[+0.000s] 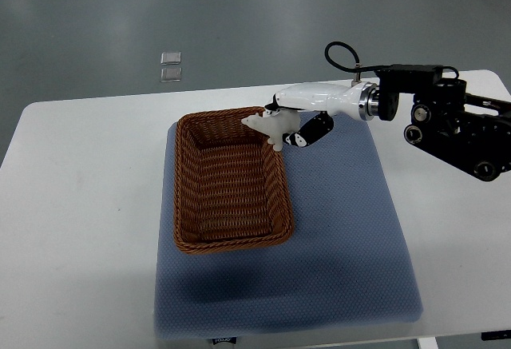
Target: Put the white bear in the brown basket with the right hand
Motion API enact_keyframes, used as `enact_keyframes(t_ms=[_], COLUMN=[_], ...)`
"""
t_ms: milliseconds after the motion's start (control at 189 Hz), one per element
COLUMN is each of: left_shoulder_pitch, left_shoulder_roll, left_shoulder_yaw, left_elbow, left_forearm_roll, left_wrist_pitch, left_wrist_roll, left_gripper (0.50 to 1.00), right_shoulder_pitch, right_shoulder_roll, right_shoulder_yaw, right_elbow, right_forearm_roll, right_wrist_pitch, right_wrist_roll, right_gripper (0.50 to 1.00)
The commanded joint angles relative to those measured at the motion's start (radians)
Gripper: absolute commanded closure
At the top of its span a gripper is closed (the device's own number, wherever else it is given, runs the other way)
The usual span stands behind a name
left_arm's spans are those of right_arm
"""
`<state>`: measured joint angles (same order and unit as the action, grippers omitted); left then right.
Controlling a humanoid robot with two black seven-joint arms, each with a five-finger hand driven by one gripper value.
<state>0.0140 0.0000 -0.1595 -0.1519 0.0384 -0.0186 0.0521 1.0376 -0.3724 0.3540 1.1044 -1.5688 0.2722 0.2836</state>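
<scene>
The white bear (269, 126) is a small white figure held over the far right corner of the brown wicker basket (188, 181). My right hand (289, 122) reaches in from the right and is shut on the bear, its white and black fingers curled around the bear's back. The bear's head points left, over the basket rim. The basket is rectangular, has nothing inside it, and sits on the left part of a blue mat (343, 229). My left arm is out of view.
The blue mat lies on a white table (80, 205). My right arm's black links (455, 125) stretch across the table's far right. Two small clear objects (171, 65) lie on the grey floor beyond the table.
</scene>
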Motion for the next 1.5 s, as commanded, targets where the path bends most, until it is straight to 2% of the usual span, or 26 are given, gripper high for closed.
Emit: enact_keyframes(t_ms=[0, 132, 169, 228, 265, 317, 365, 423, 471, 545, 661, 693, 725, 942, 1021, 1101, 1185, 1497], left_shoulder_pitch=[0.0, 0.0, 0.0, 0.0, 0.0, 0.0, 0.0, 0.0, 0.0, 0.0, 0.0, 0.0, 0.0, 0.0, 0.0, 0.0, 0.0, 0.0], left_shoulder_roll=[0.0, 0.0, 0.0, 0.0, 0.0, 0.0, 0.0, 0.0, 0.0, 0.0, 0.0, 0.0, 0.0, 0.0, 0.0, 0.0, 0.0, 0.0], left_shoulder_yaw=[0.0, 0.0, 0.0, 0.0, 0.0, 0.0, 0.0, -0.002, 0.0, 0.0, 0.0, 0.0, 0.0, 0.0, 0.0, 0.0, 0.0, 0.0], left_elbow=[0.0, 0.0, 0.0, 0.0, 0.0, 0.0, 0.0, 0.0, 0.0, 0.0, 0.0, 0.0, 0.0, 0.0, 0.0, 0.0, 0.0, 0.0], left_forearm_roll=[0.0, 0.0, 0.0, 0.0, 0.0, 0.0, 0.0, 0.0, 0.0, 0.0, 0.0, 0.0, 0.0, 0.0, 0.0, 0.0, 0.0, 0.0], left_wrist_pitch=[0.0, 0.0, 0.0, 0.0, 0.0, 0.0, 0.0, 0.0, 0.0, 0.0, 0.0, 0.0, 0.0, 0.0, 0.0, 0.0, 0.0, 0.0], left_wrist_roll=[0.0, 0.0, 0.0, 0.0, 0.0, 0.0, 0.0, 0.0, 0.0, 0.0, 0.0, 0.0, 0.0, 0.0, 0.0, 0.0, 0.0, 0.0], left_gripper=[0.5, 0.5, 0.5, 0.5, 0.5, 0.5, 0.5, 0.5, 0.5, 0.5, 0.5, 0.5, 0.5, 0.5, 0.5, 0.5, 0.5, 0.5], right_shoulder_pitch=[0.022, 0.021, 0.018, 0.013, 0.01, 0.007, 0.007, 0.005, 0.005, 0.005, 0.005, 0.004, 0.001, -0.068, -0.1, -0.157, -0.202, -0.266], right_shoulder_roll=[0.058, 0.124, 0.133, 0.138, 0.138, 0.138, 0.136, 0.133, 0.127, 0.118, 0.09, 0.076, 0.07, 0.046, 0.047, 0.049, 0.05, 0.067], right_shoulder_yaw=[-0.052, -0.089, -0.096, -0.107, -0.115, -0.118, -0.119, -0.119, -0.118, -0.112, -0.086, -0.056, -0.027, 0.197, 0.267, 0.359, 0.433, 0.448], right_elbow=[0.0, -0.003, -0.005, -0.009, -0.014, -0.017, -0.02, -0.02, -0.021, -0.021, -0.023, -0.025, -0.026, -0.09, -0.113, -0.136, -0.175, -0.376], right_forearm_roll=[-0.033, -0.066, -0.076, -0.086, -0.093, -0.094, -0.094, -0.094, -0.094, -0.094, -0.085, -0.076, -0.073, 0.052, 0.136, 0.266, 0.404, 0.86], right_wrist_pitch=[0.001, 0.001, 0.001, 0.001, 0.001, 0.001, 0.001, -0.002, -0.007, -0.014, -0.05, -0.071, -0.077, -0.07, -0.083, -0.085, -0.087, -0.151], right_wrist_roll=[0.002, 0.002, 0.0, 0.0, 0.0, 0.0, 0.0, 0.0, -0.001, -0.001, -0.003, -0.004, -0.006, -0.012, -0.047, -0.119, -0.167, -0.172], right_gripper=[1.0, 1.0, 0.938, 0.885, 0.828, 0.801, 0.748, 0.732, 0.679, 0.644, 0.636, 0.611, 0.607, 0.607, 0.607, 0.607, 0.607, 0.605])
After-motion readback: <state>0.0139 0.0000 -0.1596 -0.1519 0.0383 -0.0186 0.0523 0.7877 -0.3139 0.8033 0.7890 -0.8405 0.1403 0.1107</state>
